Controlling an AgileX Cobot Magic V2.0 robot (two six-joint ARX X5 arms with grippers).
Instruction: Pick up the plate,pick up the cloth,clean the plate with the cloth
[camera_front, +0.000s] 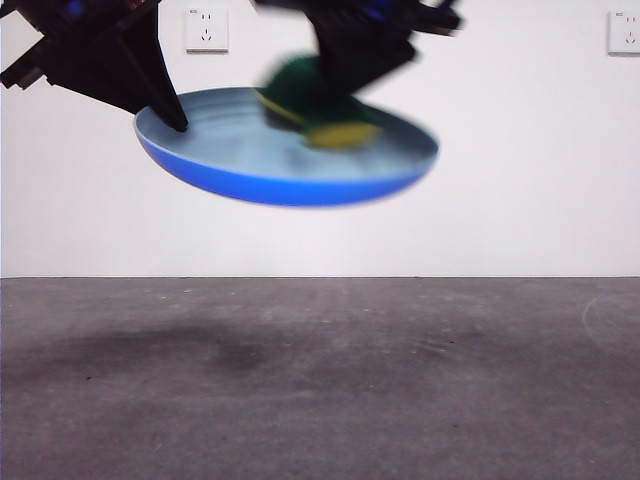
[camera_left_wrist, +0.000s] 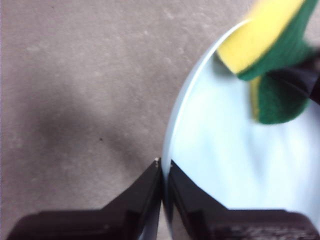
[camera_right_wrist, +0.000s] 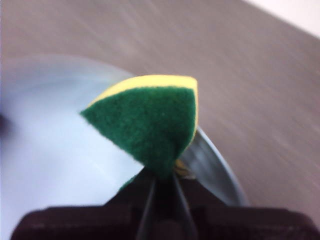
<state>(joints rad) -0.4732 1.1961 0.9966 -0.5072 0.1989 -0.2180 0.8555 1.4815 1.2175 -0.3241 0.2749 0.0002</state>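
The light blue plate (camera_front: 290, 165) hangs in the air well above the grey table (camera_front: 320, 390), tilted slightly, its pale upper face showing and its deeper blue underside turned toward the front camera. The left gripper (camera_front: 172, 118) holds it by the rim at the side: in the left wrist view the two black jaws are pressed nearly together with the plate's (camera_left_wrist: 235, 165) thin edge pinched between them (camera_left_wrist: 164, 167). On the plate's upper face rests the sponge (camera_front: 320, 110), yellow foam with a dark green scouring layer, blurred in the front view. The right gripper (camera_front: 345, 70) comes down onto it from above; in the right wrist view its jaws (camera_right_wrist: 162, 177) are closed tight on the middle of the sponge (camera_right_wrist: 150, 122), which is squeezed into a folded wedge with the green face outward and a yellow strip along its edge. From the left wrist the sponge (camera_left_wrist: 270, 55) lies on the plate near the rim, away from the pinched edge. The plate's (camera_right_wrist: 45, 165) pale surface lies behind the sponge. A soft shadow (camera_front: 200, 350) lies on the table beneath. Two wall sockets (camera_front: 206, 30) sit on the white wall behind.
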